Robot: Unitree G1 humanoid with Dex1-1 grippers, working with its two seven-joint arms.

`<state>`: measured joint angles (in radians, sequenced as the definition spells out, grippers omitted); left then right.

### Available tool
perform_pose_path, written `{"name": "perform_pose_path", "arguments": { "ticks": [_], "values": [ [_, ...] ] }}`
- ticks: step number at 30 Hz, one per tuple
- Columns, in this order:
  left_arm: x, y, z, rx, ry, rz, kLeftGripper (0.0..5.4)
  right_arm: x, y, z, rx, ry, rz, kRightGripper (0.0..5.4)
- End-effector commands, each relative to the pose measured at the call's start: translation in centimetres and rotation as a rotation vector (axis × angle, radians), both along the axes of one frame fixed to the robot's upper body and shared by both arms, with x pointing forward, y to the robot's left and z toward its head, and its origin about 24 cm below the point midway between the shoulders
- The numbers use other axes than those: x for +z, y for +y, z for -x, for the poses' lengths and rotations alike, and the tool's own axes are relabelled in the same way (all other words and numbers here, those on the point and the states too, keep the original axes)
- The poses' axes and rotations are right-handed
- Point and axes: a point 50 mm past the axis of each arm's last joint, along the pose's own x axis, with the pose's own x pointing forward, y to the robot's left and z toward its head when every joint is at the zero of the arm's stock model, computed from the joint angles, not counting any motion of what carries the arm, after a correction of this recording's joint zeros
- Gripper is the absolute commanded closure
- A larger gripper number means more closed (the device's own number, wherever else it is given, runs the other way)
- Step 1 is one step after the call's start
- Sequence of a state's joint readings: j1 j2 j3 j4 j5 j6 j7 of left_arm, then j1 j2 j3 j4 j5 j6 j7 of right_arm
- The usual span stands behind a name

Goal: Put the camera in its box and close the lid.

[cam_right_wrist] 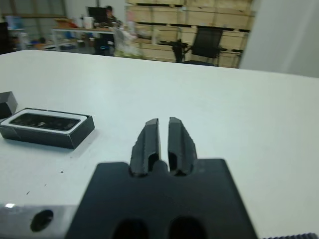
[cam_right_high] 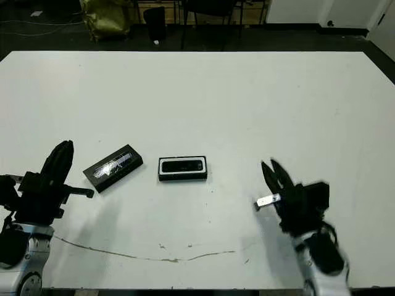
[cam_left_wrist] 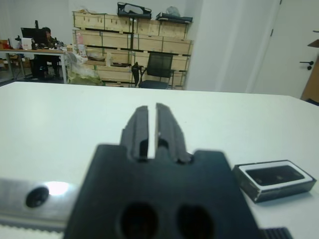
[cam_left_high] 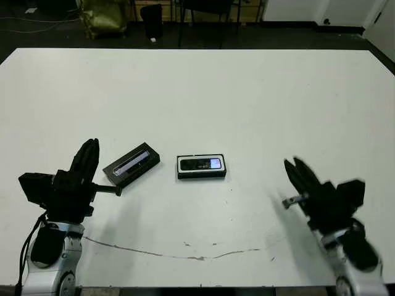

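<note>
The box (cam_left_high: 201,167), a shallow black tray with white lining, lies near the table's middle. The camera (cam_left_high: 200,164), a slim black bar with a pale bluish patch at its right end, lies inside it. To the left, apart from the box, the lid (cam_left_high: 131,164) rests flat and turned at an angle, glossy stripe up. My left gripper (cam_left_high: 89,148) hovers just left of the lid, shut and holding nothing. My right gripper (cam_left_high: 295,165) is well to the right of the box, also shut and holding nothing. The left wrist view shows the box (cam_left_wrist: 274,179), and so does the right wrist view (cam_right_wrist: 47,127).
A thin dark line (cam_left_high: 185,256) marks the white table (cam_left_high: 197,92) near its front edge. Beyond the far edge are a yellow bag (cam_left_high: 102,15) and chair legs. A person (cam_left_wrist: 45,37) sits at a distant desk in front of wooden shelving.
</note>
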<state>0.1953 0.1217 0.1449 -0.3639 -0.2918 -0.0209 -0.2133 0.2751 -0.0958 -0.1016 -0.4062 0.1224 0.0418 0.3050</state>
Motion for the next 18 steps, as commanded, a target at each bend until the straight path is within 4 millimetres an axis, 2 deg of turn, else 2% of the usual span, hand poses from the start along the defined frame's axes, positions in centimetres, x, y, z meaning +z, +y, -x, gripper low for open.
{"name": "perform_pose_path", "arguments": {
  "ticks": [1, 6, 10, 12, 18],
  "values": [
    [-0.6, 0.4, 0.0, -0.01, 0.051, -0.022, 5.4, -0.1, 0.5, 0.3, -0.01, -0.004, 0.009, 5.39],
    [-0.4, 0.4, -0.2, -0.048, 0.068, -0.025, 5.4, -0.1, 0.9, 0.1, -0.013, 0.004, 0.013, 5.39],
    [0.9, 0.5, -0.3, -0.127, 0.106, -0.129, 5.31, -0.4, 1.0, 0.0, -0.011, 0.004, 0.007, 5.4],
    [1.8, 0.7, -0.3, -0.198, 0.14, -0.216, 5.02, -0.4, 1.1, 0.0, -0.016, 0.014, 0.001, 5.4],
    [3.2, 1.5, -1.5, -0.437, 0.244, -0.437, 3.61, -0.4, 1.1, -0.1, -0.01, 0.01, -0.005, 5.4]
  ]
}}
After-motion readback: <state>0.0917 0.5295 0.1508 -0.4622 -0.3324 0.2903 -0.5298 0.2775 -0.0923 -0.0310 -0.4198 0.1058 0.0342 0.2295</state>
